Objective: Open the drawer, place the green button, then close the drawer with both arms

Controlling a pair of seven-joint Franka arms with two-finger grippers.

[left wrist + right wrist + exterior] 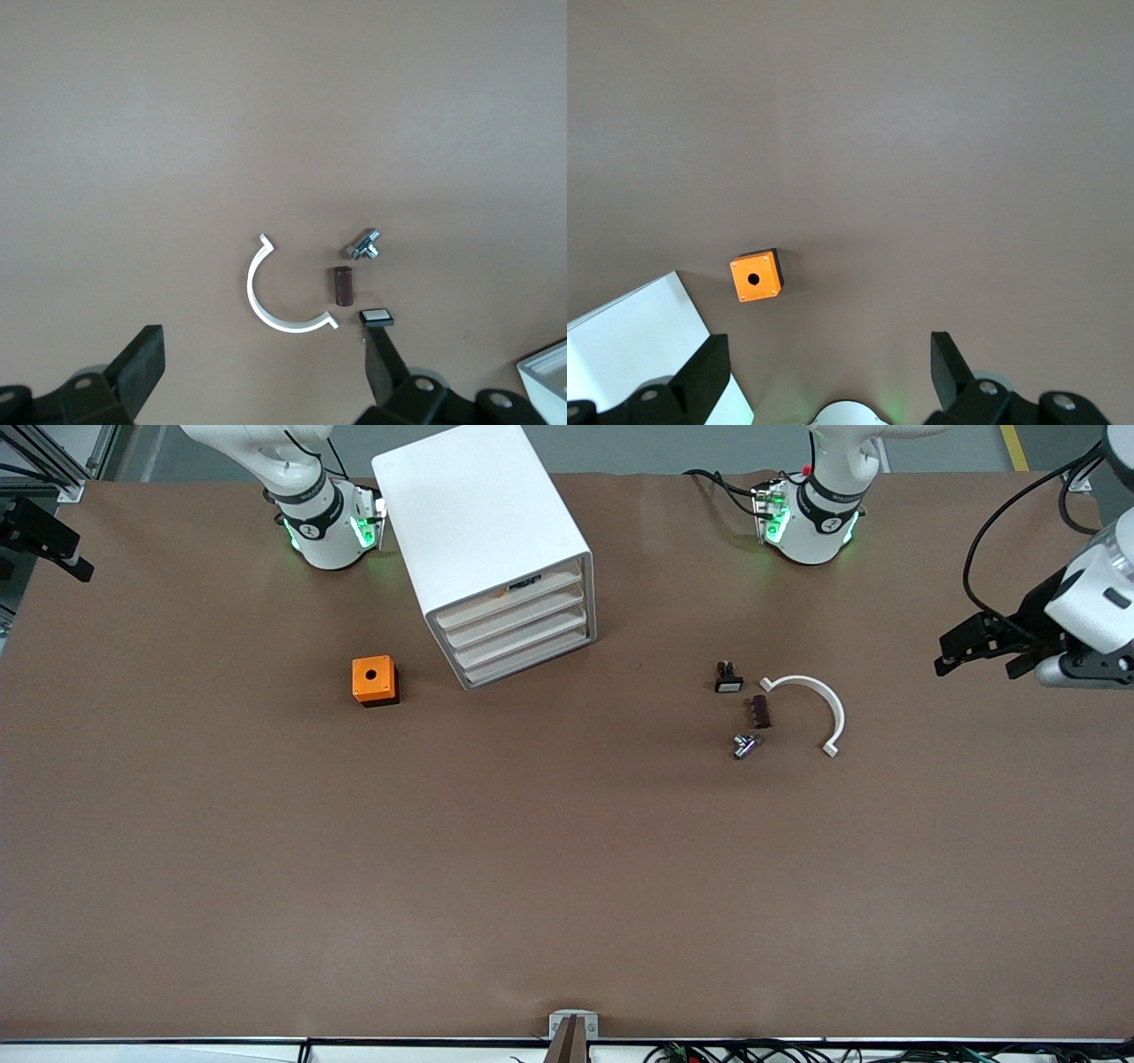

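Cabinet (483, 522) fronts are turned toward the front camera, slanted toward the left arm's end. The drawer (530, 661), lowest of four, is shut, its long axis along that front and its contents hidden. Both arms are held raised over the table's ends. The left gripper (266, 350) and right gripper (828, 354) are spread wide and empty.

Robotics lab: two bench-mounted arms (319, 522).
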